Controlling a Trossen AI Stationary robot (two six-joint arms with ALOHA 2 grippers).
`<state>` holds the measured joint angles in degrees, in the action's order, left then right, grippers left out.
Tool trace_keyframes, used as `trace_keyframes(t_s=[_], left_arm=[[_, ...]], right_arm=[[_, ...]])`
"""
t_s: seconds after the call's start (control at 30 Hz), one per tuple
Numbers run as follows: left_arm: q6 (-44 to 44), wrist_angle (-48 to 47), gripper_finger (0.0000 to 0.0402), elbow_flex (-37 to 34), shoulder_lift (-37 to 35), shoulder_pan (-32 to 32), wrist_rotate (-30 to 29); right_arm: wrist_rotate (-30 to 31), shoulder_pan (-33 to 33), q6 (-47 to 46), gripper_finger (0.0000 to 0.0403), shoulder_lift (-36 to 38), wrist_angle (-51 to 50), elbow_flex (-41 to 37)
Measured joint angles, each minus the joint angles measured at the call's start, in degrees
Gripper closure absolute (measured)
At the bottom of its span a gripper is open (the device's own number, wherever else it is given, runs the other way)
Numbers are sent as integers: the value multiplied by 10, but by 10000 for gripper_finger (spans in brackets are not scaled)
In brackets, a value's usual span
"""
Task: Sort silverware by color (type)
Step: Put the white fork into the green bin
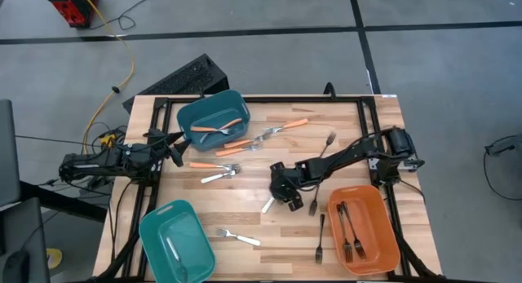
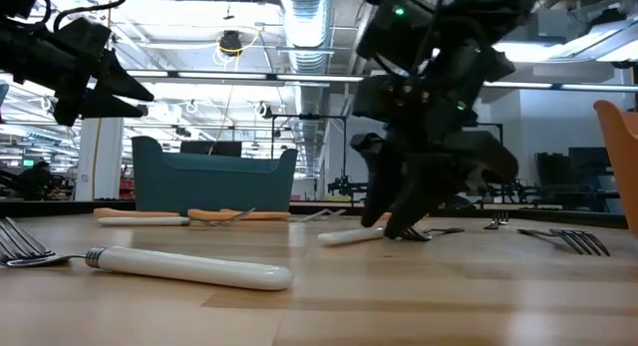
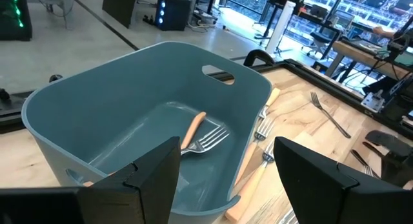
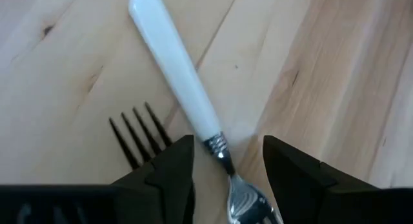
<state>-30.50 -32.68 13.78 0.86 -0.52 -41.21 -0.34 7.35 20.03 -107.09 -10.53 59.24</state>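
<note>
The right gripper (image 1: 285, 193) is low over the table, just beside the orange bin (image 1: 387, 249), on the side of that bin which faces the middle of the table. Its fingers stand apart, one on each side of a white-handled fork (image 4: 184, 88), and they hold nothing yet. In the right wrist view the metal neck of this fork lies between the two fingers, and the tines of a black fork (image 4: 139, 137) lie very near to one finger.

I think the step in hand is to pick up the white-handled fork. To do it well, the gripper should go straight down and close across the neck or the thick handle, not on the tines. It must take care not to catch the black fork together with it, because the two are almost touching. The handle looks smooth, so a firm grip is needed.

Black forks already lie in the orange bin. Away from it, other forks remain on the table, and two teal bins stand on the left side. The left gripper (image 3: 222, 179) waits beside the farther teal bin (image 1: 188, 113), fingers apart and empty.
</note>
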Motion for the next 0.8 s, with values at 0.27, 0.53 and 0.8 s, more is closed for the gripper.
trace_keyframes(t_s=[0.27,0.53,0.8], left_arm=[[0,-1,167,0,3,0,-1],[0,-2,167,0,3,0,-1],[0,-2,167,0,3,0,-2]], right_arm=[[1,3,-3,192,-79,-166,124],[0,-2,-21,217,-83,-195,150],[-13,-7,-47,274,-84,-210,152]])
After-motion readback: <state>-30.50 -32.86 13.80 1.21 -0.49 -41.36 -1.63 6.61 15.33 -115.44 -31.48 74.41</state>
